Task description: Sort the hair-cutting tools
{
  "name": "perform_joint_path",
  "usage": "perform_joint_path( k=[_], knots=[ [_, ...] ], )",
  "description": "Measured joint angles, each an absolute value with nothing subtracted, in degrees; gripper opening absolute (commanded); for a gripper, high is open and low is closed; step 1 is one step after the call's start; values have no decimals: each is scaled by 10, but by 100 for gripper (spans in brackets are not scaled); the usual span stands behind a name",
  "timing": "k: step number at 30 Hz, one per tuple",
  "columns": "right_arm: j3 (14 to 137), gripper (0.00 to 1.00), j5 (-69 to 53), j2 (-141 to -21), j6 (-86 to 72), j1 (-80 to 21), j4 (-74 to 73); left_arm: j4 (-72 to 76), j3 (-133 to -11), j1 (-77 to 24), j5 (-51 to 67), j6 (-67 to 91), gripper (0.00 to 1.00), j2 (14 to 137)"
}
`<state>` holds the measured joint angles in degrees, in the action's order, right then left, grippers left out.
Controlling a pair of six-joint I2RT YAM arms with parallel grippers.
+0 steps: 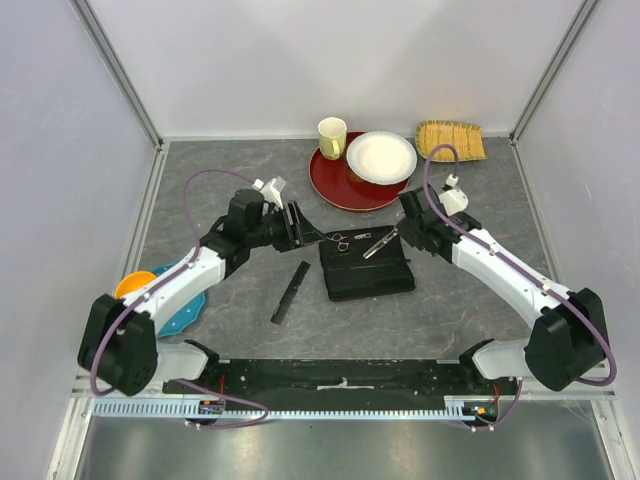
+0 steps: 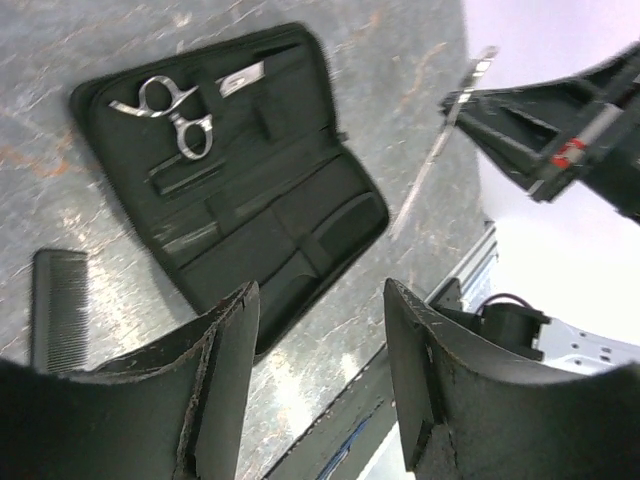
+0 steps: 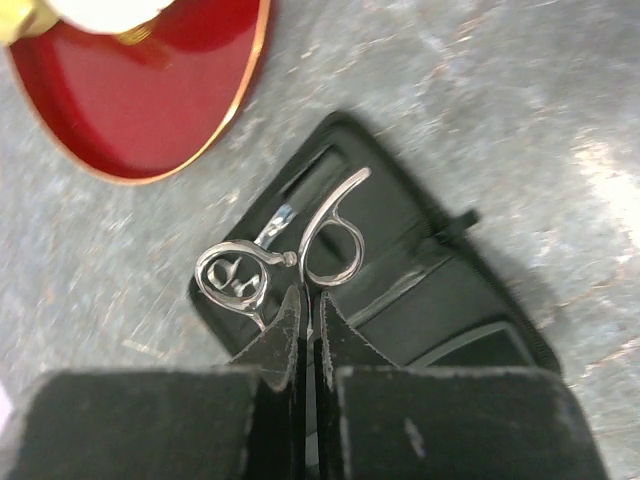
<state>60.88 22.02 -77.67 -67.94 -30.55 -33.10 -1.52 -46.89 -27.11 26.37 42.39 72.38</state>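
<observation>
An open black case (image 1: 367, 268) (image 2: 250, 190) (image 3: 440, 285) lies mid-table. One pair of silver scissors (image 1: 340, 241) (image 2: 175, 115) rests on its upper left part. My right gripper (image 1: 398, 236) (image 3: 310, 300) is shut on a second pair of scissors (image 1: 380, 243) (image 3: 335, 235) just above the case, with the finger loops sticking out past the fingertips. A long flat black comb (image 1: 290, 292) (image 2: 60, 310) lies on the table left of the case. My left gripper (image 1: 295, 225) (image 2: 320, 310) hovers open and empty beside the case's left edge.
A red tray (image 1: 335, 185) (image 3: 150, 100) at the back holds a yellow cup (image 1: 332, 137) and a white plate (image 1: 381, 157). A straw brush (image 1: 451, 141) lies at the back right. An orange bowl (image 1: 132, 285) sits on a blue plate (image 1: 190, 310) at the left.
</observation>
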Motion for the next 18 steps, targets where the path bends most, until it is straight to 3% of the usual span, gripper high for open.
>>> perform_joint_path(
  k=[10, 18],
  knots=[
    [540, 0, 265, -776, -708, -230, -327, -43, -498, -271, 257, 432, 57, 896],
    [538, 0, 275, -853, -717, -207, -282, -41, -533, -271, 260, 434, 57, 976]
  ],
)
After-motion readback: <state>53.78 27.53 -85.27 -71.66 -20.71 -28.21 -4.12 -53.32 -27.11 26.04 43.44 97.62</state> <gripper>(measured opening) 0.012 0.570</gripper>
